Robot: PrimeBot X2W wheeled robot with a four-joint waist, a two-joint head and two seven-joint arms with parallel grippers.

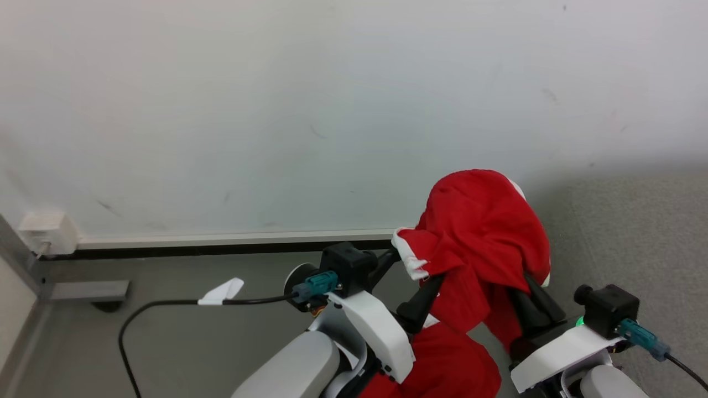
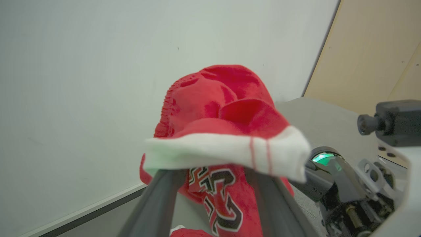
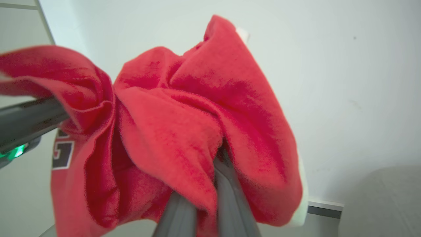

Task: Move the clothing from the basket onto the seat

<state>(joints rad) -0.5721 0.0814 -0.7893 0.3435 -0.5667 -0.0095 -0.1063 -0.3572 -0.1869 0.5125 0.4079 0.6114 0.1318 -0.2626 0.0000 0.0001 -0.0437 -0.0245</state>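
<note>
Head view: clothing (image 1: pixel 481 232) held aloft, beside seat (image 1: pixel 636 237)

Left claw (image 2: pixel 209 172) and right claw (image 3: pixel 218 154) point upward side by side before the wall (image 1: pixel 276 110). The right claw is pinched on a red fold. The left claw stands spread, with the white-trimmed hem draped across its fingers (image 2: pixel 158 197). The clothing hangs clear of the seat.

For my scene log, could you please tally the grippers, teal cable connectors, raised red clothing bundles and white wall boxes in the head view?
Grippers: 2, left gripper and right gripper
Teal cable connectors: 2
Raised red clothing bundle: 1
White wall box: 1
Total: 6
</note>
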